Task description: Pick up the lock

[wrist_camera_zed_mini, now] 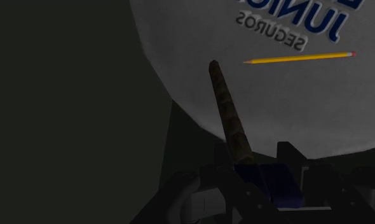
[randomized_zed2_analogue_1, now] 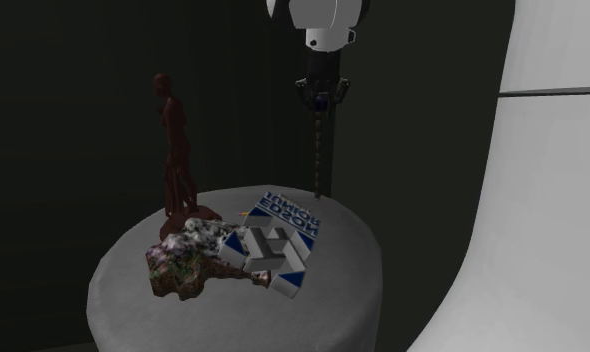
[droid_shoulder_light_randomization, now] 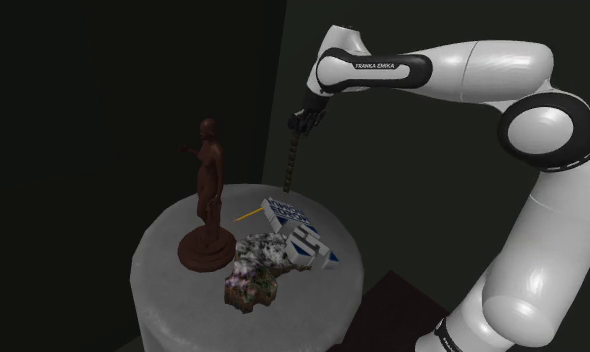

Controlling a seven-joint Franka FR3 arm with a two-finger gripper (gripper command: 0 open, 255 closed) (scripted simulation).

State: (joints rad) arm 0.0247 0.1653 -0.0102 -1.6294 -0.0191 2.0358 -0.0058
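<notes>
The lock (droid_shoulder_light_randomization: 291, 160) is a long, thin, mottled brown bar that hangs almost straight down from my gripper (droid_shoulder_light_randomization: 301, 128). Seen from the second exterior view, the lock (randomized_zed2_analogue_1: 319, 150) drops from the gripper (randomized_zed2_analogue_1: 320, 100) with its lower end close over the round table's far rim. Along the hand, the lock (wrist_camera_zed_mini: 229, 114) runs out from between the fingers of the gripper (wrist_camera_zed_mini: 256, 167), which is shut on its upper end beside a blue part. Its far tip points at the table's edge.
On the round grey table (droid_shoulder_light_randomization: 173, 300) stand a dark red figurine (droid_shoulder_light_randomization: 208, 190), a mottled rock (droid_shoulder_light_randomization: 255, 268) and a blue-and-white sign (droid_shoulder_light_randomization: 298, 235). A yellow pencil (wrist_camera_zed_mini: 300, 58) lies near the sign. Dark walls stand behind the table.
</notes>
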